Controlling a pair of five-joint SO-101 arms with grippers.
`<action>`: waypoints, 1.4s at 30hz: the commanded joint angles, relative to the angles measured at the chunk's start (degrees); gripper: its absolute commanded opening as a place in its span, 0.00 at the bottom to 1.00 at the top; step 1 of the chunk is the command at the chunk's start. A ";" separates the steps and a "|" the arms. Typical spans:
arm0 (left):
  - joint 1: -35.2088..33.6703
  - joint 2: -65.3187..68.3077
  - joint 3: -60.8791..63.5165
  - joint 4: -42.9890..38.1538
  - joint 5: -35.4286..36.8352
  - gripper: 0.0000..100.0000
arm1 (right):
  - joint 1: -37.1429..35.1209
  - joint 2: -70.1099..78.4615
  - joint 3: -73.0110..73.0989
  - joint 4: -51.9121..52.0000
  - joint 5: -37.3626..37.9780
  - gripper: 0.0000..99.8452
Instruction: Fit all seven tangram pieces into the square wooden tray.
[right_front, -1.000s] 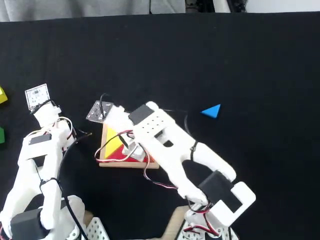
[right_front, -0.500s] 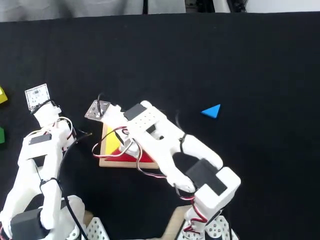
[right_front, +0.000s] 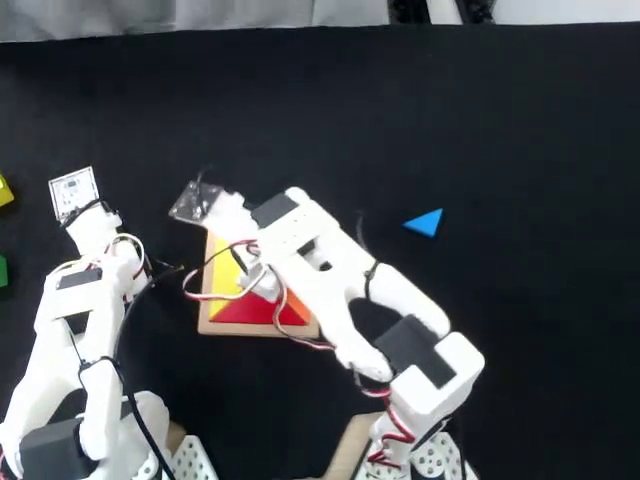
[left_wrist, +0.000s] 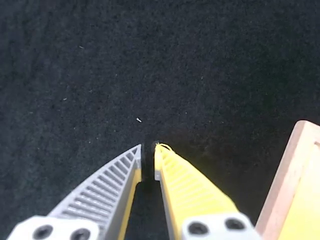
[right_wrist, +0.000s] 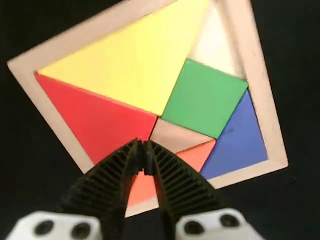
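Square wooden tray, flat on the black table, partly filled. Inside the tray: large yellow triangle along one rim; large red triangle edge to edge with it; green square touching the yellow triangle's other short edge; blue flat piece in the tray corner beside the green square; orange parallelogram against the rim between red and blue. Bare tan triangular gap at the tray's middle, bounded by green, red and orange. Pale triangular patch in the corner past the green square, piece or bare floor not distinguishable. Small blue triangle loose on the table, well apart from the tray. Right gripper, black, fingers pressed together on nothing, over the tray where red and orange meet. Left gripper, one grey finger and one yellow, tips drawn to a hairline slit with nothing between, over bare table just beside a tray corner. Yellow block and green block at the table edge, well apart from the tray, on the side opposite the small blue triangle.
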 joint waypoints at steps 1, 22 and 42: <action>0.13 -1.14 -0.75 -0.88 -0.26 0.06 | 4.66 -6.99 -4.18 3.08 0.44 0.01; -0.22 -1.76 -0.84 -0.53 -0.26 0.06 | 41.67 -37.76 20.70 -5.71 1.05 0.01; 0.75 -1.41 -0.40 -0.44 -0.35 0.06 | 45.71 -12.26 1.27 -0.18 16.97 0.22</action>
